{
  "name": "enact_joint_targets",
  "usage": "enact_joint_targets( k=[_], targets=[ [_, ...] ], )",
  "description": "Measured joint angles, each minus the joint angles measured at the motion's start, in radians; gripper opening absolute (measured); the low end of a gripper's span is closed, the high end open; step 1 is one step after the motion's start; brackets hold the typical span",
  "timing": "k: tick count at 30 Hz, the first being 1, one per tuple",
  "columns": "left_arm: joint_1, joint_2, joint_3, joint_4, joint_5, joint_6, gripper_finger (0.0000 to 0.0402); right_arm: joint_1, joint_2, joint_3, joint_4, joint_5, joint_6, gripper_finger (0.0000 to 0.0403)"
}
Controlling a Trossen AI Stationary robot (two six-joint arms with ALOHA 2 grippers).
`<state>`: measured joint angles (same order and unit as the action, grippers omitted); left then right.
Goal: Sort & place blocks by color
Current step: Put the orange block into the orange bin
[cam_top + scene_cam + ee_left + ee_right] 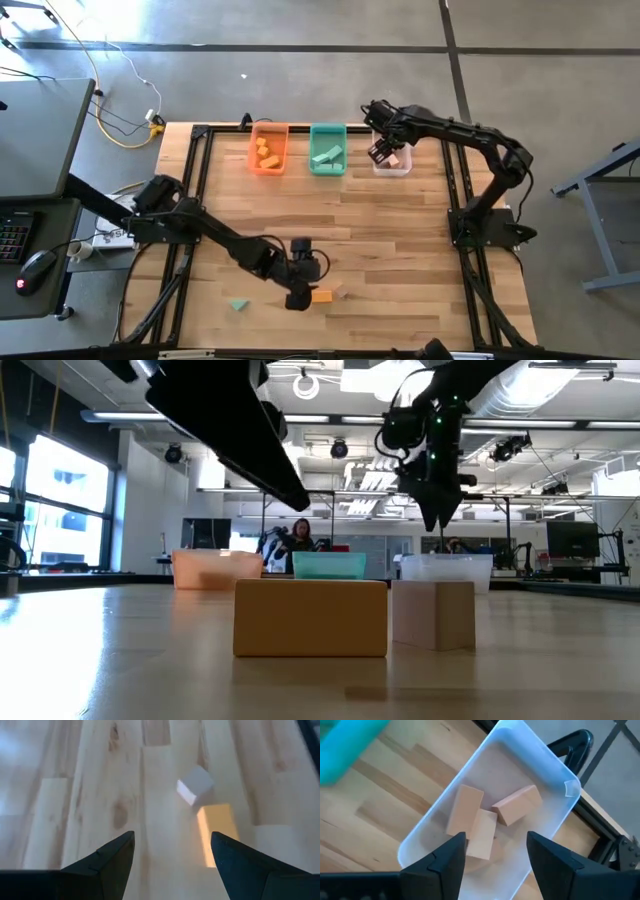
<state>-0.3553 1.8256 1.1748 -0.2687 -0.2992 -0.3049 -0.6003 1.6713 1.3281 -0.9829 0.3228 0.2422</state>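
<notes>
Orange brick (310, 618), pale cube (433, 614) ahead of open, empty left claw (172, 855), lined up for pickup. Right claw (496, 852) open above clear bin (560, 775), wood blocks (482, 820) inside.

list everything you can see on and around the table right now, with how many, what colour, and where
orange bin: one, orange, far edge, holding orange blocks
green bin: one, teal-green, middle of the row, teal blocks inside
clear bin: one, clear, right end, four pale wood blocks inside
orange brick: one, near edge
pale cube: one, beside the orange brick
teal block: one, near edge, left
person: one, in the room behind
left gripper: open, over the orange brick
right gripper: open, above the clear bin
</notes>
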Motion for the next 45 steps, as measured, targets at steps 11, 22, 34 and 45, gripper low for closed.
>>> enact_joint_targets(
  k=[11, 22, 34, 45],
  targets=[
    [-0.056, 0.019, 0.0, 0.014, -0.006, -0.112, 0.025, 0.004, -0.032, 0.0, -0.003, -0.047, 0.075, 0.0195],
    [-0.086, 0.115, 0.0, 0.1, 0.022, -0.131, 0.025, 0.051, -0.032, 0.0, 0.008, -0.043, 0.124, 0.0195],
    [-0.09, 0.216, -0.002, 0.175, 0.009, -0.134, 0.025, 0.091, -0.032, 0.0, 0.013, -0.035, 0.144, 0.0195],
    [-0.08, 0.226, -0.001, 0.194, -0.022, -0.108, 0.0195, 0.107, -0.032, 0.0, 0.001, -0.038, 0.135, 0.0195]
  ],
)
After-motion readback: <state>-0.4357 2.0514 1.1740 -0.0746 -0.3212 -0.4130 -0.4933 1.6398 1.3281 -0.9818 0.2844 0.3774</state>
